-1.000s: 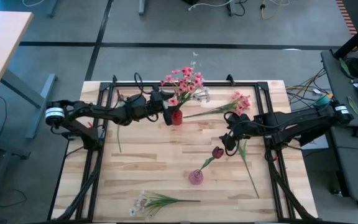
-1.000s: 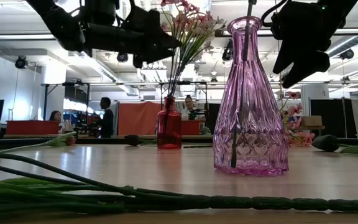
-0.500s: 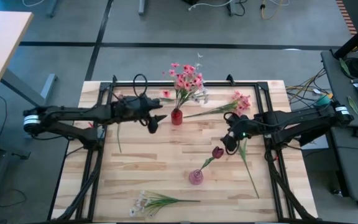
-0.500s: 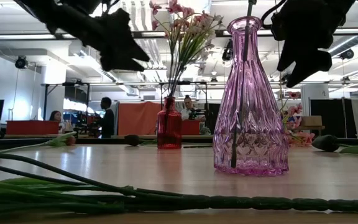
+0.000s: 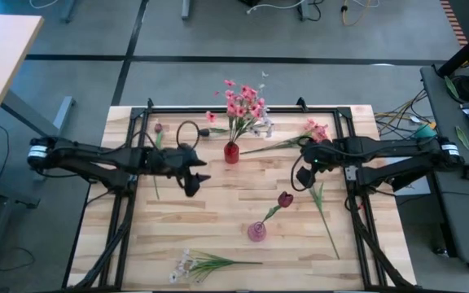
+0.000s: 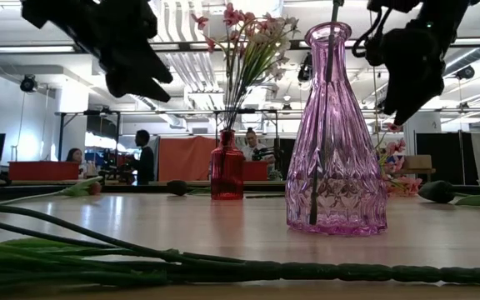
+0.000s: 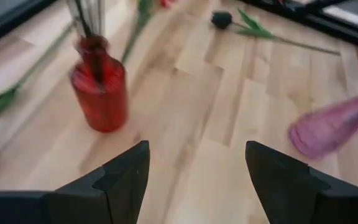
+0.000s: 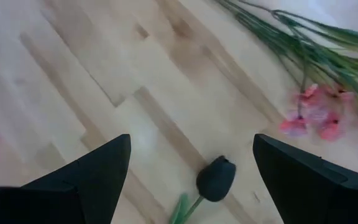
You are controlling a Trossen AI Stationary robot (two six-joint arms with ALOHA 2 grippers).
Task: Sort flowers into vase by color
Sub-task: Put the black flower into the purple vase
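A small red vase point(image 5: 231, 152) holds pink flowers point(image 5: 239, 106) upright near the far edge. A pink glass vase point(image 5: 256, 231) nearer the front holds one dark red tulip point(image 5: 285, 198). More pink flowers point(image 5: 314, 132) lie at the far right. A dark bud point(image 8: 216, 180) on a green stem point(image 5: 326, 218) lies at the right, and white flowers point(image 5: 190, 264) lie by the near edge. My left gripper point(image 5: 194, 182) hovers open left of the red vase point(image 7: 101, 93). My right gripper point(image 5: 302, 177) hovers open above the dark bud.
Another tulip with its stem point(image 5: 155, 163) lies at the table's left under my left arm. A black frame point(image 5: 332, 110) runs around the table. Bare wood shows in the middle between the two vases. People sit in the room beyond the table.
My left gripper has drawn back from the red vase toward the table's left and near side and tipped down from pointing nearly level to a steeper slant, staying open. The pink flowers stay upright in the red vase. My right gripper has shifted slightly toward the far edge.
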